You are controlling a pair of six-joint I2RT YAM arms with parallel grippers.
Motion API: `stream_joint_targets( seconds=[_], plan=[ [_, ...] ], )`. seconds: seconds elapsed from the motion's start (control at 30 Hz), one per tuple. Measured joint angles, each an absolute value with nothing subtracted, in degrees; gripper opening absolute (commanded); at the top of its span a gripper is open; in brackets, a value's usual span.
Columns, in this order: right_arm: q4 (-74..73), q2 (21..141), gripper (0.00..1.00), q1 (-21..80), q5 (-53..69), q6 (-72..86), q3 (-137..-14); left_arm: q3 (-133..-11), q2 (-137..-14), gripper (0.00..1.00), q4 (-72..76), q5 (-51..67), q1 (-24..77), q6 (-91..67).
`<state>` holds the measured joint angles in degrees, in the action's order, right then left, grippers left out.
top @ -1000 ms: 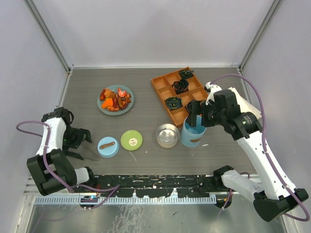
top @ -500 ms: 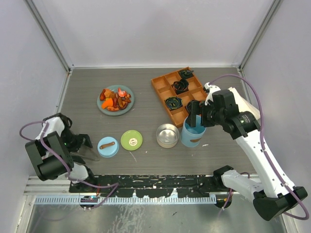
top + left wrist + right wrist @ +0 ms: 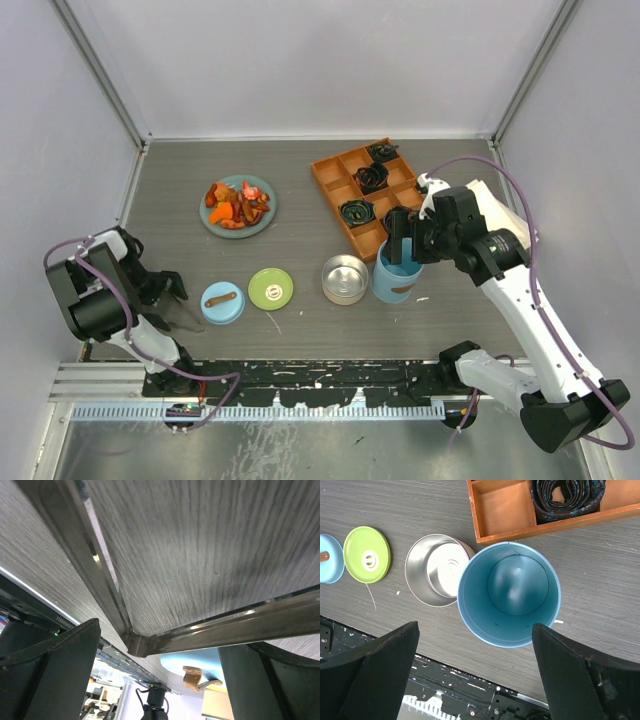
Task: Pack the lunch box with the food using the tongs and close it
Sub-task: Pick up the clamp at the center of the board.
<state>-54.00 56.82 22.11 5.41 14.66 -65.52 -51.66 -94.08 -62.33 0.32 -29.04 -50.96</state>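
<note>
The tongs (image 3: 100, 580), slim grey arms joined in a V, lie flat just left of the blue lid (image 3: 222, 302). In the last second the left gripper (image 3: 170, 302) has lowered over them, jaws wide, nothing held. The right gripper (image 3: 402, 238), equally wide, hovers over the light-blue cylinder (image 3: 509, 594).

The steel tin (image 3: 345, 279) and light-blue cylinder (image 3: 397, 272) are standing open, seemingly touching. The green lid (image 3: 271, 288) and blue lid (image 3: 222, 302) are lying leftward, grey tongs (image 3: 240, 622) beyond them, and food (image 3: 238, 204) is sitting heaped farther back.
</note>
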Motion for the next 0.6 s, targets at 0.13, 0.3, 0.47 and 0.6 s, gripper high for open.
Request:
stream_joint_targets(
  seconds=[0.13,0.3,0.47,0.6],
  plan=[
    [-53.9,57.1,1.0,22.1,5.4,14.6,-65.1,-52.8,-96.0,0.96,-62.3,1.2,-29.5,-48.4],
    [-53.8,57.5,1.0,22.1,5.2,14.4,-65.0,-53.1,-98.1,0.94,-62.1,4.3,-30.1,-45.5],
    [-53.7,57.8,1.0,22.1,5.2,14.1,-65.0,-53.1,-98.5,0.78,-61.5,5.2,-30.3,-43.8],
    [-53.6,57.8,1.0,22.1,5.2,14.0,-65.0,-52.8,-97.7,0.64,-60.4,4.8,-30.2,-43.1]
  ],
)
